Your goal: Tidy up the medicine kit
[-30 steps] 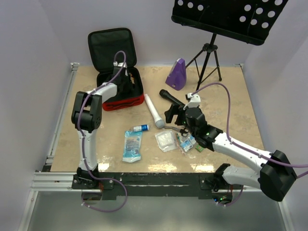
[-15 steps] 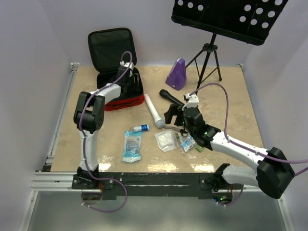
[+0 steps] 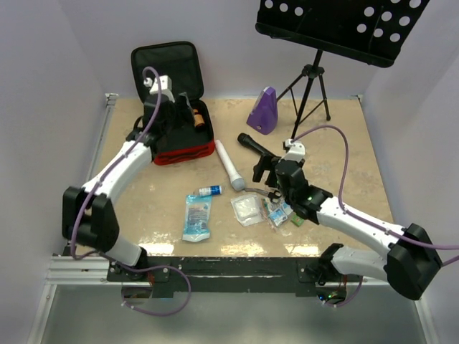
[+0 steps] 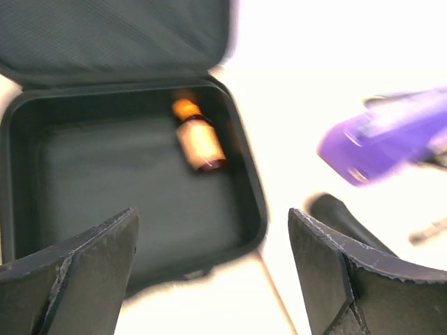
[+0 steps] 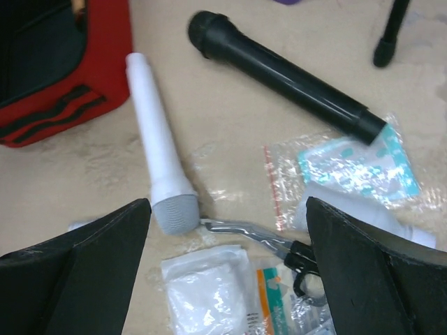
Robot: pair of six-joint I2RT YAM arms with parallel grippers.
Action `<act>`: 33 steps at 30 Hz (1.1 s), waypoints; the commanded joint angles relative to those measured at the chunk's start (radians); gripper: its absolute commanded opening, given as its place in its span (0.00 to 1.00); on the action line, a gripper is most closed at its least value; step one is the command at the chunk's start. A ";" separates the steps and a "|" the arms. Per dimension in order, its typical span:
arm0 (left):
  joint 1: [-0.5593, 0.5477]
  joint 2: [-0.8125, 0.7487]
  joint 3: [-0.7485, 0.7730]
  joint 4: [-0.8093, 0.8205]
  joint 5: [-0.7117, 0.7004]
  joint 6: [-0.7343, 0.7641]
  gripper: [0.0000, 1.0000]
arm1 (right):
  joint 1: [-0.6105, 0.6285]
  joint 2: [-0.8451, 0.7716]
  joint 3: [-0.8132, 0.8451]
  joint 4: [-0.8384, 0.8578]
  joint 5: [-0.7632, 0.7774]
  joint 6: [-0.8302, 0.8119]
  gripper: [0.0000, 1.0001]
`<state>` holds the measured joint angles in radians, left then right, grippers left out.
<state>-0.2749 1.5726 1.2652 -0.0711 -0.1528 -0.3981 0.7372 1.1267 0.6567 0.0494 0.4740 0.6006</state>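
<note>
The medicine kit (image 3: 183, 149) lies open at the back left, red outside, its black lid (image 3: 165, 66) standing up. An amber bottle (image 3: 197, 119) lies inside it and also shows in the left wrist view (image 4: 200, 142) on the black lining (image 4: 105, 181). My left gripper (image 3: 171, 115) hovers above the kit, open and empty (image 4: 213, 279). My right gripper (image 3: 262, 172) is open and empty (image 5: 227, 279) above the scissors (image 5: 262, 239), a gauze packet (image 5: 209, 287) and a zip bag (image 5: 342, 174). The kit's red corner (image 5: 84, 84) shows at the upper left.
A white microphone (image 3: 229, 166) and a black microphone (image 3: 254, 145) lie mid-table. A small bottle (image 3: 209, 190), a blue packet (image 3: 196, 217), a gauze packet (image 3: 247, 209) and more packets (image 3: 282, 213) lie near the front. A purple metronome (image 3: 264, 111) and a music stand (image 3: 337, 29) stand at the back.
My left gripper has lifted up and back out of the kit, the arm stretching out; the amber bottle now lies uncovered inside. My right gripper shifted slightly right.
</note>
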 commanded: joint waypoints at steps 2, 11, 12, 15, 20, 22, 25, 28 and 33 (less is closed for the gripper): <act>-0.182 -0.150 -0.197 -0.016 -0.027 -0.054 0.90 | -0.117 0.084 0.005 -0.115 0.039 0.192 0.98; -0.254 -0.293 -0.359 -0.067 -0.027 -0.127 0.88 | -0.165 0.120 0.010 -0.163 0.080 0.314 0.99; -0.254 -0.302 -0.359 -0.078 -0.027 -0.125 0.88 | -0.165 0.142 0.024 -0.172 0.090 0.305 0.98; -0.254 -0.319 -0.356 -0.104 -0.025 -0.125 0.88 | -0.167 0.224 0.070 -0.241 0.146 0.330 0.99; -0.259 -0.348 -0.380 -0.102 -0.002 -0.136 0.88 | -0.165 0.271 0.101 -0.359 0.210 0.398 0.99; -0.260 -0.352 -0.391 -0.091 0.009 -0.143 0.88 | -0.165 0.251 0.093 -0.373 0.209 0.410 0.98; -0.262 -0.347 -0.394 -0.081 0.032 -0.150 0.88 | -0.165 0.245 0.083 -0.352 0.184 0.381 0.98; -0.262 -0.344 -0.391 -0.079 0.053 -0.148 0.87 | -0.165 0.304 0.101 -0.313 0.141 0.312 0.98; -0.276 -0.349 -0.391 -0.081 0.061 -0.140 0.86 | -0.116 0.352 0.107 -0.232 0.030 0.184 0.89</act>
<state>-0.5346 1.2377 0.8764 -0.1802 -0.1154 -0.5316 0.5751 1.4635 0.7406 -0.2577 0.6037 0.8970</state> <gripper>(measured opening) 0.865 0.925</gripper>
